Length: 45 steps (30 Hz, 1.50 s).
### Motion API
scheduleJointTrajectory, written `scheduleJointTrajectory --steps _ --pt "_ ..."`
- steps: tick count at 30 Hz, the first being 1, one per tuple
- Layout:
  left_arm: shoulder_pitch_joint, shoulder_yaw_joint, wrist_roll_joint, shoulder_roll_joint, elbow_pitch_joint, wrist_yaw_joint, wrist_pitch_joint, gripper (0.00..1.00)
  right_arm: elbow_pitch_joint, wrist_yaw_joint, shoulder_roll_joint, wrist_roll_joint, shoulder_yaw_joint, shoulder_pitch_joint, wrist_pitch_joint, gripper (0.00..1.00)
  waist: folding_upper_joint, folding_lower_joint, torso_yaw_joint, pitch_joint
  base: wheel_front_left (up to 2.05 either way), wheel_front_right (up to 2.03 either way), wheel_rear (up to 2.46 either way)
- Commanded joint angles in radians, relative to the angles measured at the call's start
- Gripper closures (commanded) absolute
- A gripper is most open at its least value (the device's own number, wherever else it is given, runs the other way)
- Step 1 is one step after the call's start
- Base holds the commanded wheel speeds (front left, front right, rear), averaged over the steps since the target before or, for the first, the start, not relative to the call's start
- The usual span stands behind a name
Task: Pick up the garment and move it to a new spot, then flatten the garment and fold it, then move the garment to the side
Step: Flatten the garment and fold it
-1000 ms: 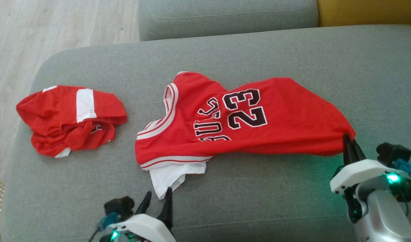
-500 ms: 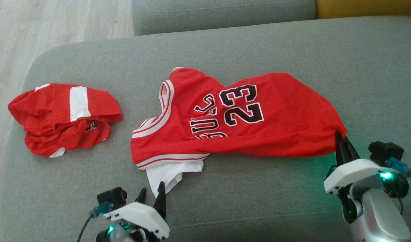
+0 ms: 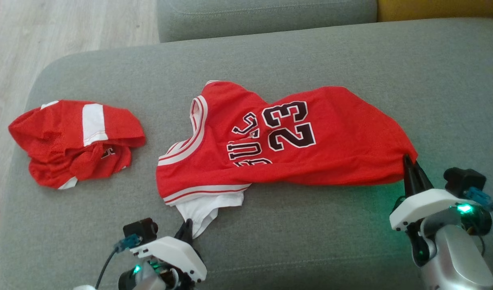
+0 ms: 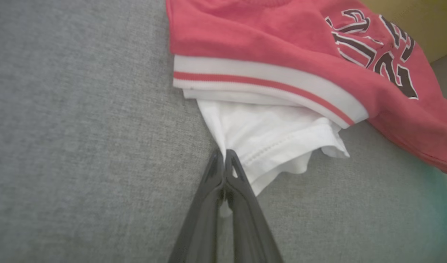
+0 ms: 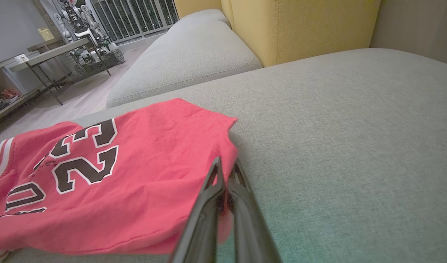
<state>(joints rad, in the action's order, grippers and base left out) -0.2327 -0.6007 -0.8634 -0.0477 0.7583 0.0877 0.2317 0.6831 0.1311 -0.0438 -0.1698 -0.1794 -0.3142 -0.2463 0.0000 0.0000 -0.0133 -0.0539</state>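
Observation:
The garment (image 3: 310, 149) is a red basketball jersey with the number 23, spread crookedly across the grey cushion, a white sleeve (image 3: 204, 209) sticking out under its striped edge. My left gripper (image 3: 186, 228) is shut on the tip of that white sleeve (image 4: 267, 142), as the left wrist view shows with its fingers (image 4: 241, 197) pressed together over the cloth. My right gripper (image 3: 408, 162) is shut on the jersey's red bottom corner (image 5: 223, 157) at the right, holding it slightly off the cushion.
A second red and white garment (image 3: 77, 141) lies bunched at the cushion's left end. Wooden floor (image 3: 61, 28) lies beyond the left edge. Another grey cushion (image 3: 266, 16) and a yellow backrest (image 5: 300, 25) stand behind. Bare cushion (image 3: 452, 92) stretches to the right.
My left gripper moved forward onto the white sleeve tip and shut on it. The right gripper kept its hold on the red corner.

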Motion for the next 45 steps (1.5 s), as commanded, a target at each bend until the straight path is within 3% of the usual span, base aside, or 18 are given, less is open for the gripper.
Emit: scheduleJointTrajectory --steps 1,9,16,22,30,37,45 --pt "-0.036 0.018 -0.007 -0.003 -0.007 0.001 0.01 1.0 -0.036 0.0 -0.006 -0.005 0.019 -0.012 -0.001 1.0 0.0 0.0 -0.006 0.002 0.0 0.0 0.0" --pt "-0.025 0.07 0.006 -0.011 -0.096 -0.02 0.029 1.0 -0.043 0.0 -0.006 0.01 0.001 -0.003 0.001 1.0 0.0 0.0 -0.045 0.043 0.0 0.0 0.0" --pt "0.014 0.194 0.098 -0.049 -0.362 -0.041 0.03 1.0 -0.117 0.0 -0.006 0.109 0.037 -0.03 0.037 1.0 0.0 0.0 -0.066 0.085 0.0 0.0 0.0" --pt "0.003 0.265 0.126 -0.084 -0.555 -0.027 0.03 1.0 -0.202 0.0 -0.006 0.172 0.048 -0.095 0.09 1.0 0.0 0.0 -0.071 0.117 0.0 0.0 0.0" --pt "-0.078 0.332 0.124 -0.138 -0.783 0.027 -0.015 1.0 -0.277 0.0 -0.006 0.22 0.066 -0.216 0.13 1.0 0.0 0.0 -0.066 0.164 0.0 0.0 0.0" --pt "-0.15 0.376 0.132 -0.169 -0.935 0.082 -0.062 1.0 -0.353 0.0 -0.006 0.124 0.072 -0.299 0.169 1.0 0.0 0.0 -0.054 0.182 0.0 0.0 0.0" --pt "-0.137 0.42 0.108 -0.171 -1.056 0.154 -0.106 1.0 -0.447 0.0 -0.006 -0.141 0.008 -0.295 0.313 1.0 0.0 0.0 -0.05 0.195 0.0 0.0 0.0"
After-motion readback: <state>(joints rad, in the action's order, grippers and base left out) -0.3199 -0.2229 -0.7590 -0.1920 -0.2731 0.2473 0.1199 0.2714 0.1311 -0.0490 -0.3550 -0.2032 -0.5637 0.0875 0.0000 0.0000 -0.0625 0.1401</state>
